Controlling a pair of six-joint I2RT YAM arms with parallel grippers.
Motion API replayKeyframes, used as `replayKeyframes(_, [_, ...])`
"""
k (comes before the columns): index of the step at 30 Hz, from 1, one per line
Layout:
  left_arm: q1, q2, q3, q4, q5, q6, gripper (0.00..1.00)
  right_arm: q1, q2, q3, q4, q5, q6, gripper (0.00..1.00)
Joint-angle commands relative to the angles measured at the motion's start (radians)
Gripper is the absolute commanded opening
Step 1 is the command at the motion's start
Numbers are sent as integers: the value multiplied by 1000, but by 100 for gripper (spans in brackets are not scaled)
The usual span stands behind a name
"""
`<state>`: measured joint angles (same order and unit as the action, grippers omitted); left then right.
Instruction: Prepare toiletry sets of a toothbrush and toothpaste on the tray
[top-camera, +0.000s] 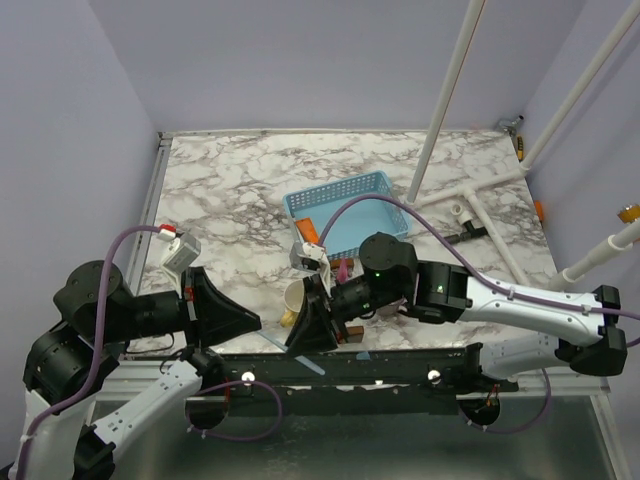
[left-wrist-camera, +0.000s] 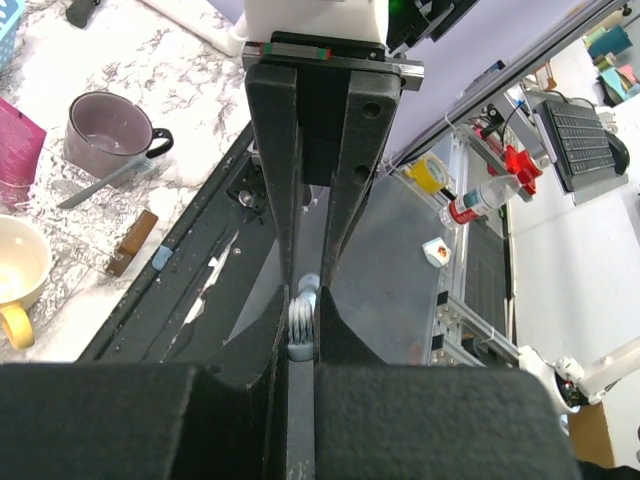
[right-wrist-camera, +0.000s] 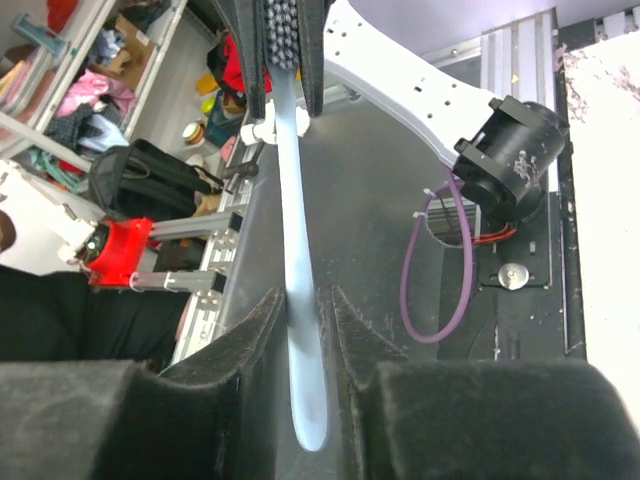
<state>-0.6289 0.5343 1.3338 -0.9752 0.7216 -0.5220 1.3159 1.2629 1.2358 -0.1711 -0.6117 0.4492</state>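
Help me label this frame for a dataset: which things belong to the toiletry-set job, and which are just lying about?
Job: toothbrush; pink toothpaste tube; blue basket tray.
Lying about: purple-grey mug; yellow mug; brown block.

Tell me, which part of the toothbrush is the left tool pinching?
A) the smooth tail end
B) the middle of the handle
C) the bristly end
C: in the left wrist view, the left tool is shut on the toothbrush right at its white bristles, while the long pale handle runs away from it.
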Motion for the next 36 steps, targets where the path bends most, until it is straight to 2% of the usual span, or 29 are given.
replayKeyframes(1, [-2,14,-17,21,-7,16,0,3,-71,-36,-82,150,-39,33])
replayKeyframes(4, [-3,37,-18,17,-14,33,0,2,-129,-58,-129,303,-43,55])
replayKeyframes(6, [-2,53,-25,15,-24,46,0,3,-169,-70,-160,389,-43,60])
replayKeyframes(9, [-2,81,-41,16,-43,63,0,3,-220,-69,-239,571,-27,64])
replayKeyframes(13, [-2,114,-82,49,-52,74,0,3,-246,-50,-371,850,38,65])
replayKeyframes(17, [-3,150,-125,86,-72,87,0,3,-245,-53,-468,1027,114,65])
replayKeyframes(27, [-3,256,-183,150,-167,131,0,3,-302,-98,-497,1165,184,65])
replayKeyframes(36, [-3,322,-266,288,-172,106,0,3,-361,-117,-540,1209,232,65])
